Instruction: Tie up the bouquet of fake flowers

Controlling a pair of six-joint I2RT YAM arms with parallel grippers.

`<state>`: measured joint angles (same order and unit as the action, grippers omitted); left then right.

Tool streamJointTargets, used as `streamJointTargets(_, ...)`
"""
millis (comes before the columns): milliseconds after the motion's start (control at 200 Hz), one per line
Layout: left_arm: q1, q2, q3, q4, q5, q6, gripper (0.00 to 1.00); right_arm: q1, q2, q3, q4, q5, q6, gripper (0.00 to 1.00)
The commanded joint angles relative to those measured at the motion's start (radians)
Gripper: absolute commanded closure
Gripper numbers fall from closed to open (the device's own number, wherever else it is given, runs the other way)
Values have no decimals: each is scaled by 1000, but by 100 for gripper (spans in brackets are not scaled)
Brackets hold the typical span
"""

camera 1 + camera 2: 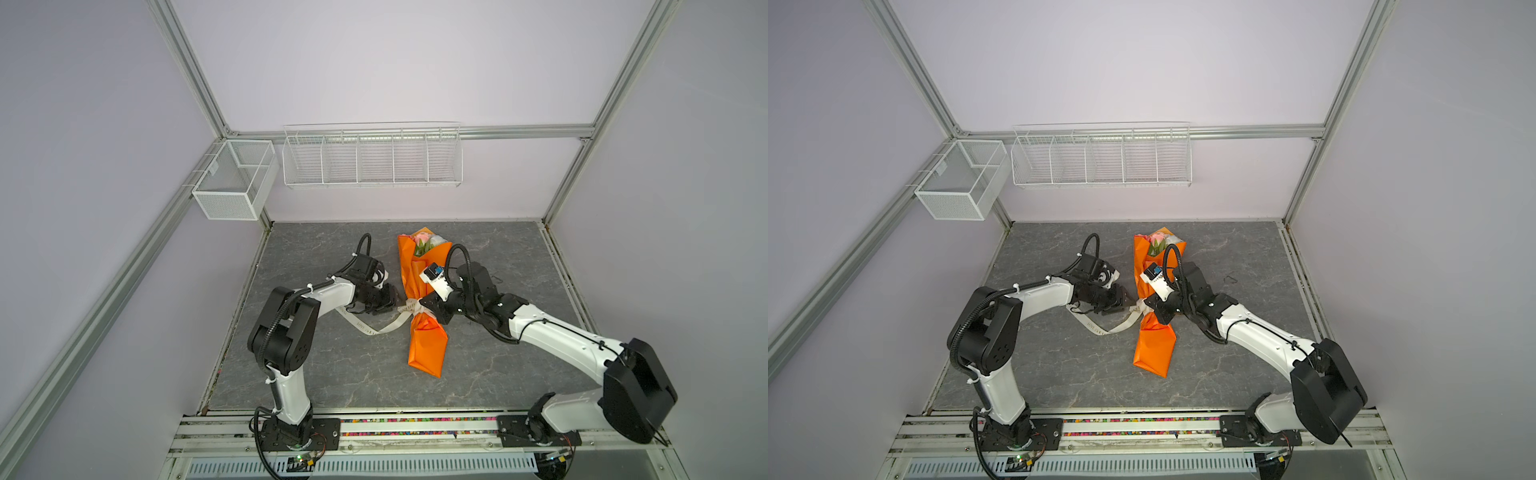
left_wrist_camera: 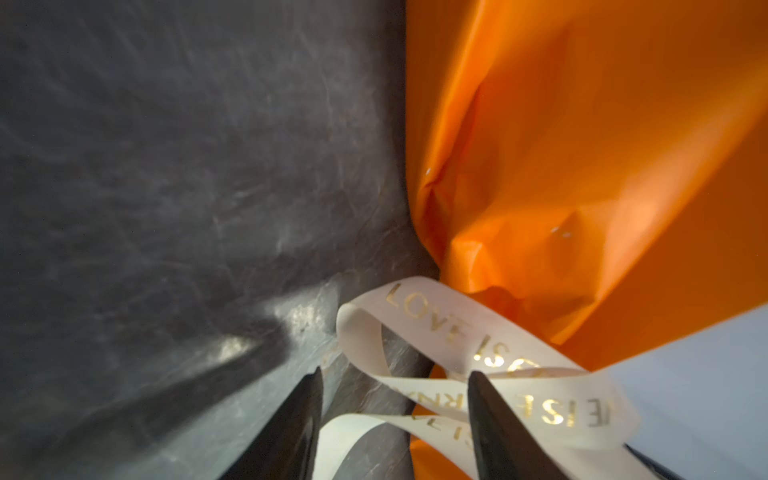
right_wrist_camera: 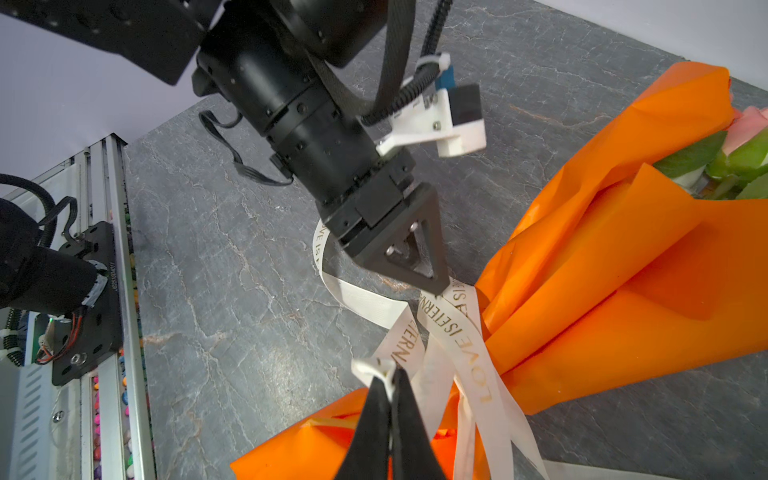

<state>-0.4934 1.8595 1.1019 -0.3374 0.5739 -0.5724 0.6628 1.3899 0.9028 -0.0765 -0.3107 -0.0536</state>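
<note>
The bouquet (image 1: 428,349) (image 1: 1152,345) lies on the dark grey table, an orange paper cone with the fake flowers (image 1: 424,241) (image 1: 1158,240) showing pink and green at its far end. A cream ribbon (image 1: 378,328) (image 1: 1104,328) with gold lettering wraps its narrow waist, and a loose tail trails off to the left. My left gripper (image 1: 395,301) (image 1: 1128,300) (image 2: 395,372) is open just left of the waist, with ribbon (image 2: 419,307) loops lying between its fingers, unpinched. My right gripper (image 1: 424,309) (image 1: 1148,307) (image 3: 386,374) is shut on a fold of ribbon (image 3: 461,332) at the waist.
A long white wire rack (image 1: 372,156) hangs on the back wall and a white mesh basket (image 1: 232,178) on the left wall. An aluminium rail (image 1: 415,428) carrying both arm bases runs along the table's front edge. Frame posts stand at the back corners.
</note>
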Motion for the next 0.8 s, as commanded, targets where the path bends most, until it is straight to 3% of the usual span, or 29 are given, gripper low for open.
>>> streamJointTargets(0, 1, 10, -34, -24, -22, -40, 45, 0, -19, -18, 11, 6, -12, 93)
streamJointTargets(420, -16, 35, -63, 129, 10, -133, 49, 0, -20, -18, 5, 9, -13, 93)
streamJointTargets(795, -15, 77, -85, 276, -28, -249, 50, 0, -19, -18, 1, 11, -10, 93)
